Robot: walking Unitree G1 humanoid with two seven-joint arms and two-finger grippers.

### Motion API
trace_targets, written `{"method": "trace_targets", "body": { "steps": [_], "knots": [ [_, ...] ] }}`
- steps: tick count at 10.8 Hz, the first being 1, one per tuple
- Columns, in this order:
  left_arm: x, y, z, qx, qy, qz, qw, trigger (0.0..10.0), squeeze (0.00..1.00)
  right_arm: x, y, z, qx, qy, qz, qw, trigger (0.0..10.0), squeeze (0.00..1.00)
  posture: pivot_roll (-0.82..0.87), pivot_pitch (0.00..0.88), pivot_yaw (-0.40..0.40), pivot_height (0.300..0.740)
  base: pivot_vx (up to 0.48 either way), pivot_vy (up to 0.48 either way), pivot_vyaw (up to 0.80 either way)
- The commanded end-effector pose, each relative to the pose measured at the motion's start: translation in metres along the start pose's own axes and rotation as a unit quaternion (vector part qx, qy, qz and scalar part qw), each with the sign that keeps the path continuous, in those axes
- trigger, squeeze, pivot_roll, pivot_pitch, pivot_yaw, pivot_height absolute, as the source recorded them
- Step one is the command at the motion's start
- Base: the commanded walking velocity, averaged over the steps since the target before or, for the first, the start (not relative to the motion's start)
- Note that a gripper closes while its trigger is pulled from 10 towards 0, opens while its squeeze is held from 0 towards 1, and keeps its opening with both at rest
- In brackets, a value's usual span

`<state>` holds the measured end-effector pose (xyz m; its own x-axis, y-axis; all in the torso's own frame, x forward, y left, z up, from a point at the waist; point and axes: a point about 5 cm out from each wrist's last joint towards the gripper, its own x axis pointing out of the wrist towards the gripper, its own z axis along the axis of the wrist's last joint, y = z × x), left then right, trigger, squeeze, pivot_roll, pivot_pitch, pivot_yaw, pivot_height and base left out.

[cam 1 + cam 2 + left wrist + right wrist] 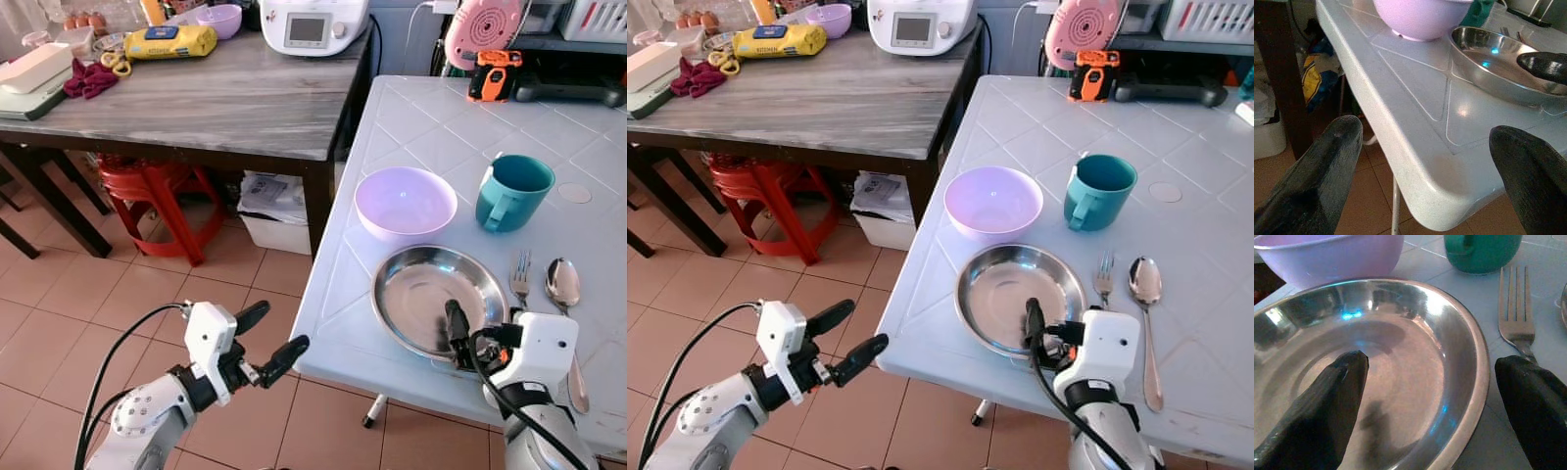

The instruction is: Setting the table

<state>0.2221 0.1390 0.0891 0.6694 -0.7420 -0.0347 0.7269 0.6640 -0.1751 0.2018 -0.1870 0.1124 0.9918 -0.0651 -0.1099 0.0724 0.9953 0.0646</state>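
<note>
Steel catches the light here: the metal plate (pixel 436 294) sits near the front edge of the white table (pixel 431 127), and the right gripper (pixel 1425 406) is at its near rim, fingers spread wide apart and gripping nothing. In the right wrist view one black finger (pixel 1322 406) lies over the inside of the plate while the other hangs outside the rim, close to the fork's handle. The fork (pixel 520 277) lies just to the right of the plate, and the spoon (pixel 563 294) just beyond the fork. Behind the plate stands the lilac bowl (pixel 405 202), close to the plate's far rim, and to its right the teal mug (pixel 511 192), upright, handle towards the front.

Over on the left, the left gripper (pixel 266 341) hangs above the tiled floor (pixel 88 304), just off the table's front corner, fingers released and empty. Farther back stands a grey wooden table (pixel 225 98) with a red stool (pixel 157 191) beneath it.
</note>
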Motion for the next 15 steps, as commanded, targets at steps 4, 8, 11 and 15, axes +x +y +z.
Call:
{"method": "trace_targets", "body": {
  "steps": [4, 8, 11, 15],
  "knots": [
    [0.005, 0.003, 0.000, 0.035, 0.001, -0.030, 0.999, 10.0, 0.00, 0.002, 0.001, -0.013, 0.038, 0.032, 0.011, 0.999, 1.4, 0.00, -0.10, 0.130, 0.090, 0.740, 0.000, 0.000, 0.00],
    [0.018, -0.001, 0.022, 0.062, -0.017, -0.038, 0.997, 10.0, 0.00, 0.011, -0.001, -0.007, 0.039, 0.020, 0.010, 0.999, 0.0, 0.00, -0.11, 0.129, 0.095, 0.740, 0.000, 0.000, 0.00],
    [0.020, -0.003, 0.031, 0.072, -0.020, -0.041, 0.996, 10.0, 0.00, 0.014, 0.000, -0.004, 0.062, 0.019, 0.007, 0.998, 0.0, 0.00, -0.10, 0.128, 0.092, 0.740, 0.000, 0.000, 0.00],
    [0.020, -0.002, 0.034, 0.074, -0.018, -0.039, 0.996, 10.0, 0.00, 0.014, 0.006, -0.010, 0.095, 0.048, 0.028, 0.994, 0.0, 0.00, -0.10, 0.125, 0.089, 0.740, 0.000, 0.000, 0.00]
  ]
}}
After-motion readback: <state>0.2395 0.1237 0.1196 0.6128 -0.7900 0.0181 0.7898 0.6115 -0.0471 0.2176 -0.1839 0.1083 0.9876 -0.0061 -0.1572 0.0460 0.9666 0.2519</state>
